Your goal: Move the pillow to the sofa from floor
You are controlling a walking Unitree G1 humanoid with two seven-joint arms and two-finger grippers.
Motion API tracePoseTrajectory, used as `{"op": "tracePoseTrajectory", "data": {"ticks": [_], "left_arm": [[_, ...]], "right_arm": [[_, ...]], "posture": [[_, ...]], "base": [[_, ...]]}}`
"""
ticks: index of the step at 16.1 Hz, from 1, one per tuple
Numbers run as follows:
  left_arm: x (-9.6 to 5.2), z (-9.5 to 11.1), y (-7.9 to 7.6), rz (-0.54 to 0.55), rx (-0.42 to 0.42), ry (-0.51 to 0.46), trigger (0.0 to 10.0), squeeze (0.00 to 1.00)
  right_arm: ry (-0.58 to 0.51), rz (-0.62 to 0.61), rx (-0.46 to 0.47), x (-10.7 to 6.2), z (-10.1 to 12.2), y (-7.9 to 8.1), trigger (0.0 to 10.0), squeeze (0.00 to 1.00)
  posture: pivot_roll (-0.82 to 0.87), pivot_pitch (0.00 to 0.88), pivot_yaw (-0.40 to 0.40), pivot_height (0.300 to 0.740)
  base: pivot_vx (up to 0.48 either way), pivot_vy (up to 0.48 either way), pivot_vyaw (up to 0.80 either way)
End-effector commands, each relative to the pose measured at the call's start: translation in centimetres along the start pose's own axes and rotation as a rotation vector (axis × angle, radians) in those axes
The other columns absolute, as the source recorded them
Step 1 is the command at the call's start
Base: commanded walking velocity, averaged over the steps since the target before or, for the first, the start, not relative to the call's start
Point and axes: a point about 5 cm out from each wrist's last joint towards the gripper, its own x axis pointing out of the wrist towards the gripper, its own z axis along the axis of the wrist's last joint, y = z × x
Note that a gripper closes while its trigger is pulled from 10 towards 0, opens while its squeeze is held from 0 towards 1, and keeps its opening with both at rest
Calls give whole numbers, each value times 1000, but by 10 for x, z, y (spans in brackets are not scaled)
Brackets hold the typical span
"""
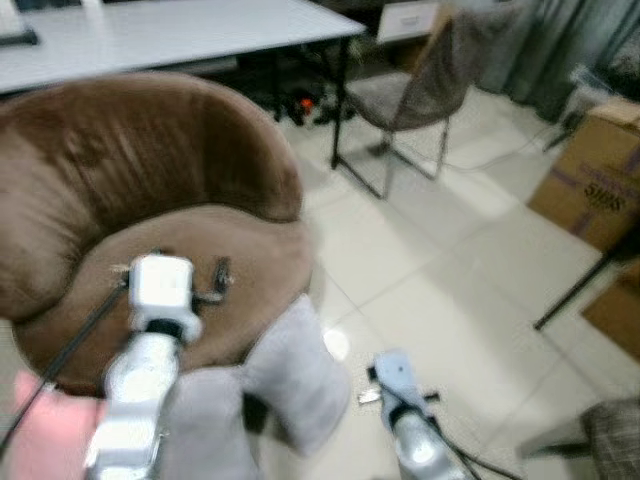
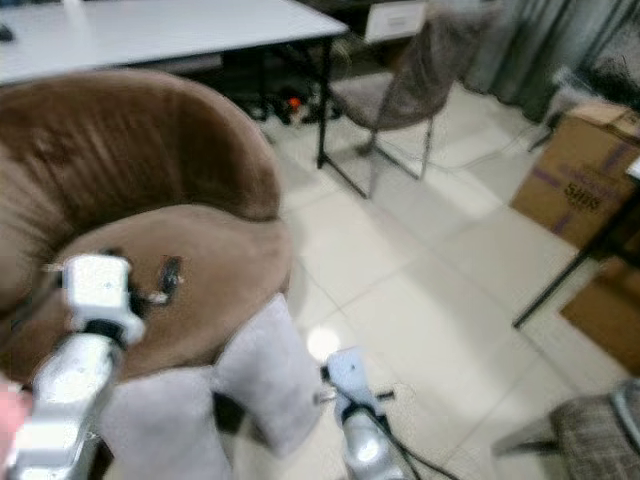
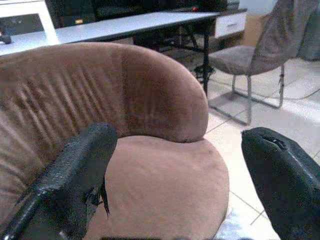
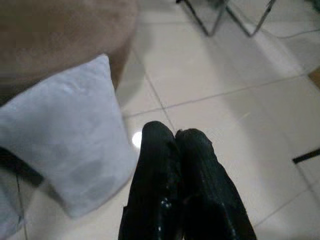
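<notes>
Leaning against the sofa front, the pillow remains unplaced; left gripper fingers apart over the seat, right gripper fingers together.

Floor: pale glossy tiles
Far: white table, grey chair, curtains
Right: cardboard boxes

Both head views blurred. Pillow lower part cut off by frame bottom, partly behind left arm. Left gripper fingers run off the wrist frame edges; sofa seat front beyond them cropped. Right gripper finger bases cut off. Print on cardboard box, far right of the right gripper, unreadable.
</notes>
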Motion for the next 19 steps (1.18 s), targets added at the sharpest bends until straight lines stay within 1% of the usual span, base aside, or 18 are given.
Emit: {"op": "tracePoseTrajectory", "data": {"ticks": [1,3,4,6,8,9,11,19], "left_arm": [[-1,1,8,24,17,2,10000,0],[-1,1,8,26,17,1,10000,0],[-1,1,8,26,16,0,10000,0],[-1,1,7,20,22,-1,10000,0],[-1,1,7,20,24,-1,10000,0],[-1,1,8,21,25,-1,10000,0],[-1,1,8,21,25,-2,10000,0],[0,2,9,22,28,-3,10000,0]], "right_arm": [[12,122,145,-20,15,76,10000,0],[23,145,109,-29,18,98,10000,0],[22,139,83,-31,19,102,10000,0],[28,182,88,-40,20,119,10000,0],[-32,107,104,-14,25,73,10000,0],[-95,56,119,2,34,40,10000,0],[-113,47,117,5,37,36,10000,0],[-102,49,153,5,36,33,10000,0]], "posture": [[56,0,-21,740],[55,0,-21,740],[55,0,-20,740],[55,0,-18,740],[55,0,-19,740],[55,0,-19,740],[54,0,-17,740],[51,0,-15,740]], "base": [[0,322,0],[0,319,0],[0,319,0],[0,322,0],[0,319,0],[0,319,0],[0,313,0],[0,311,0]]}}
